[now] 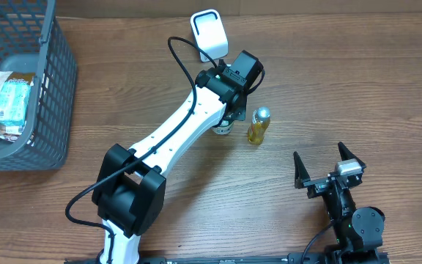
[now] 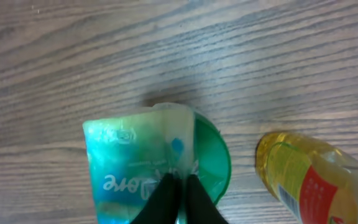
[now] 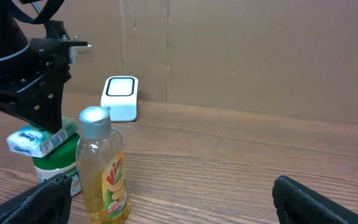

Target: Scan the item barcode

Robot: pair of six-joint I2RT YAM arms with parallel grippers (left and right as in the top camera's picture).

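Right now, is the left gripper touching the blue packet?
Touching. The left wrist view shows the left gripper pinched shut on the blue packet.

Light was even and warm, shadows soft. Packet (image 2: 132,165) and bottle (image 2: 316,180) just beyond left gripper (image 2: 179,190) were blurred, out of focus.

The tissue packet (image 2: 123,158) is turquoise and white, the round lid (image 2: 216,162) green. The bottle (image 3: 104,177) is yellow with a silver cap and a red-yellow label. The scanner (image 3: 121,99) is white, the table (image 1: 328,81) brown wood-grain.
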